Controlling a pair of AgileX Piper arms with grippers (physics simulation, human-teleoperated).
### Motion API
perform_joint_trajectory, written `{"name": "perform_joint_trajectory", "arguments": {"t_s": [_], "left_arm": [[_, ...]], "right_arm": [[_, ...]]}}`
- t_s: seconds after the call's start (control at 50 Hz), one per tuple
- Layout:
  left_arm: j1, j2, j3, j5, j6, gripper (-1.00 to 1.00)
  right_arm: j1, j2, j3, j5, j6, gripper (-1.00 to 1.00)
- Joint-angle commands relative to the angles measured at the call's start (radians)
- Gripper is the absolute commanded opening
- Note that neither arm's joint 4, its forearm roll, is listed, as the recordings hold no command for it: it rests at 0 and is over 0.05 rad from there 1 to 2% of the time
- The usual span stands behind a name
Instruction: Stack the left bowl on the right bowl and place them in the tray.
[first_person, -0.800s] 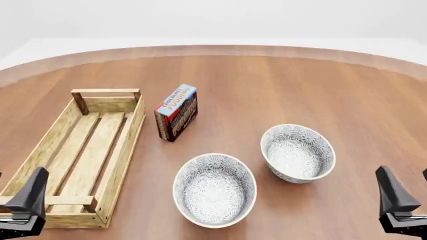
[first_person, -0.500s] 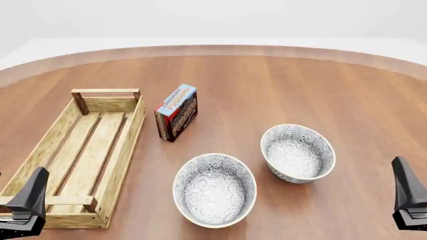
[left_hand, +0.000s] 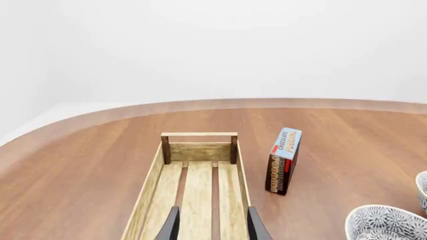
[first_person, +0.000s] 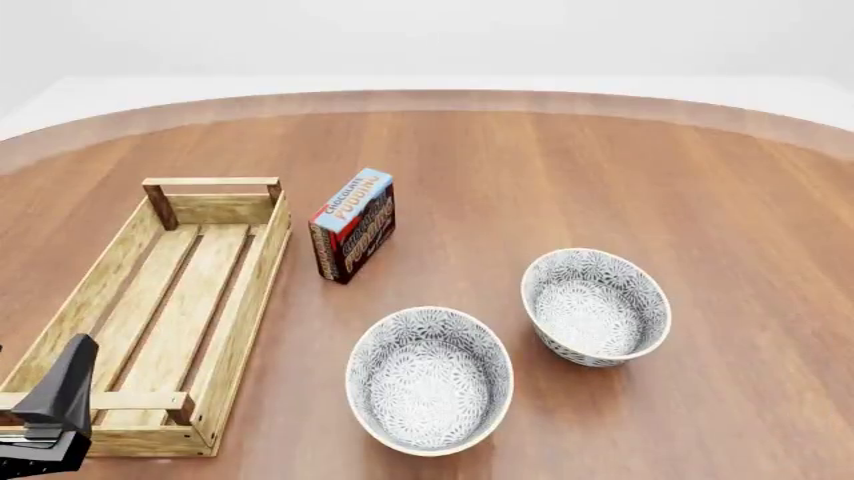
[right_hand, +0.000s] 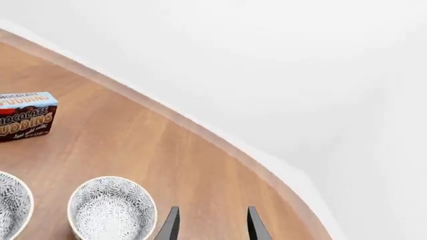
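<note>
The left gripper (first_person: 54, 405) hangs spread and empty over the near end of the tray (first_person: 254, 300); the right gripper (right_hand: 210, 225) is likewise parted. The pudding box (first_person: 354, 225) stands just beside the tray's far end. The left bowl (first_person: 430, 380) and the right bowl (first_person: 595, 306) sit apart on the table (first_person: 561, 170).

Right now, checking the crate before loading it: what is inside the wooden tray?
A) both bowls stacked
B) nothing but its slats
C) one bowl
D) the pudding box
B: the tray shows only bare slats; the left bowl, the right bowl and the pudding box stand on the table outside it.
</note>
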Motion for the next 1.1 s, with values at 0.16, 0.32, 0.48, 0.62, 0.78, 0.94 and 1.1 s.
{"name": "perform_joint_trajectory", "arguments": {"t_s": [0.16, 0.32, 0.48, 0.62, 0.78, 0.94, 1.1], "left_arm": [[0.000, 0.000, 0.000, 0.000, 0.000, 1.00], [0.000, 0.000, 0.000, 0.000, 0.000, 1.00], [0.000, 0.000, 0.000, 0.000, 0.000, 1.00], [0.000, 0.000, 0.000, 0.000, 0.000, 1.00], [0.000, 0.000, 0.000, 0.000, 0.000, 1.00], [0.000, 0.000, 0.000, 0.000, 0.000, 1.00], [0.000, 0.000, 0.000, 0.000, 0.000, 1.00]], "right_arm": [[0.239, 0.417, -0.116, 0.038, -0.239, 1.00], [0.266, 0.567, -0.140, -0.014, -0.307, 1.00], [0.346, 0.724, -0.219, 0.020, -0.289, 1.00], [0.392, 0.820, -0.278, 0.039, -0.259, 1.00], [0.463, 0.939, -0.312, 0.066, -0.233, 1.00], [0.521, 1.051, -0.366, 0.068, -0.212, 1.00], [0.546, 1.139, -0.425, 0.069, -0.188, 1.00]]}}
